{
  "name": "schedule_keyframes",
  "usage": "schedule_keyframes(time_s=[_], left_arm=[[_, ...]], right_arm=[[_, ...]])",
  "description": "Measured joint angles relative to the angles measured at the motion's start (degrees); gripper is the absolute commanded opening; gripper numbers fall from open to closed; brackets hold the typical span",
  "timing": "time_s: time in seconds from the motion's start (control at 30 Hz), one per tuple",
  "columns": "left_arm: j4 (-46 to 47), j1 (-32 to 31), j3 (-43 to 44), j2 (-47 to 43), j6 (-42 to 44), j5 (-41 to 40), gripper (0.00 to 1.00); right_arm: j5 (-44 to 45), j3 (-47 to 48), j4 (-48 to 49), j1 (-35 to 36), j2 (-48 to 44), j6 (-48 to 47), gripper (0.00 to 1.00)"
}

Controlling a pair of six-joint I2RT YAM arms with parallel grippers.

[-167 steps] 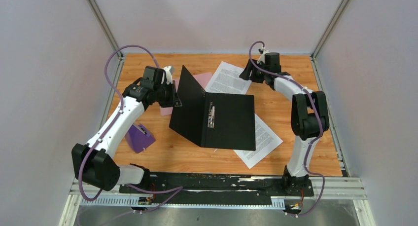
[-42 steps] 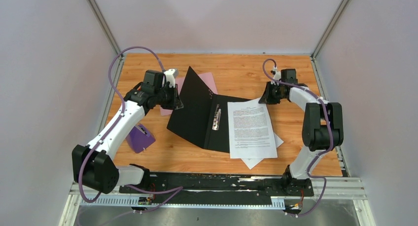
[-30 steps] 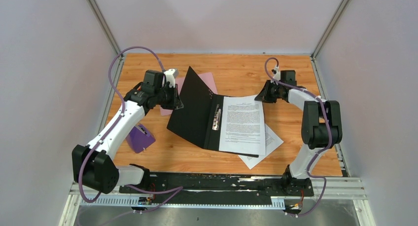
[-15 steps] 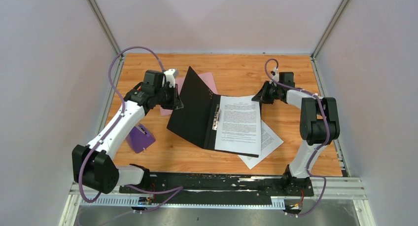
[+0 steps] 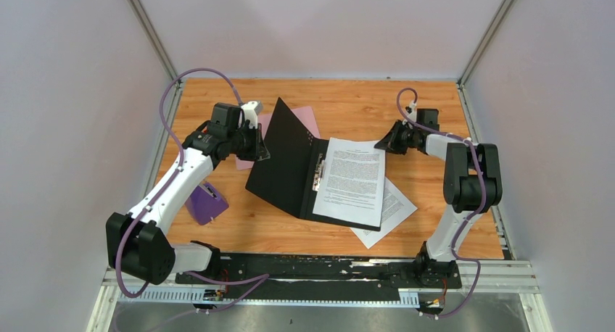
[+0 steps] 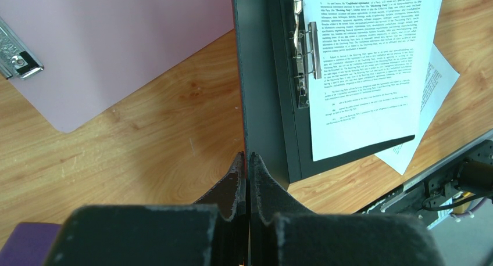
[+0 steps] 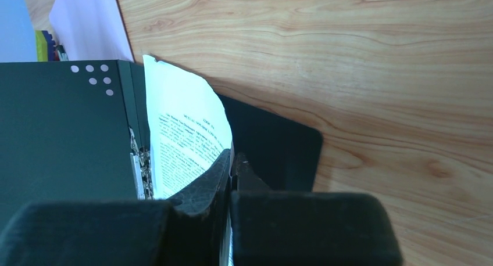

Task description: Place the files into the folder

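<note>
Starting far left: low beside the left arm, a purple thing (image 5: 205, 201), well back from the left gripper (image 5: 259, 149). Closed tight on the thin edge of the black cover (image 6: 256, 74) of the folder (image 5: 286, 169), holding it up like an open door. Just left of those fingers, flat on the wood: a pink board (image 6: 116, 45) with a shiny clip.

To the right of the left gripper, past the raised cover: the flat half of the folder, with a metal clamp (image 6: 306, 57) along the fold. Lying on that flat half, a bit crooked: the top sheet (image 5: 352, 181), white with tiny black words. Cannot tell whether its edge sits under the clamp.

Peeking out from under the folder's corner, on the table: the second sheet (image 5: 397, 214). Well apart from both grippers, back toward the base from the right one.

Far right: the right gripper (image 5: 386, 144), squeezed shut on the far corner of the top sheet. Lifting that corner a little, so it curls just in front of the fingers.

Looks very light, thin and floppy. Likely to bend, slide and blow about, and to rip if yanked. Best to pinch at a corner or edge and drag flat and slow. For the second sheet, best to grab the part poking out, since the folder sits on the rest.
</note>
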Motion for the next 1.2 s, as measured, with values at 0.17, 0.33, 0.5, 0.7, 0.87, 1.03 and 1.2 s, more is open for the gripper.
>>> schedule_keyframes(time_s=[0.17,0.33,0.5,0.7,0.87,1.03,1.2], left_arm=[[0.02,0.00,0.00,0.00,0.00,0.00,0.00],[0.04,0.00,0.00,0.00,0.00,0.00,0.00],[0.02,0.00,0.00,0.00,0.00,0.00,0.00],[0.04,0.00,-0.02,0.00,0.00,0.00,0.00],[0.15,0.00,-0.09,0.00,0.00,0.00,0.00],[0.37,0.00,-0.20,0.00,0.00,0.02,0.00],[0.44,0.00,-0.28,0.00,0.00,0.02,0.00]], right_arm=[[-1.62,0.02,0.63,0.02,0.31,-0.04,0.00],[-2.27,0.02,0.72,0.02,1.27,-0.04,0.00],[-2.84,0.02,0.98,0.24,1.57,-0.04,0.00],[-3.19,0.02,1.01,0.63,1.90,-0.07,0.00],[-3.54,0.02,1.01,0.87,1.90,-0.07,0.00],[-3.82,0.11,1.01,0.92,2.45,-0.26,0.00],[-3.96,0.15,0.92,0.92,3.41,-0.50,0.00]])
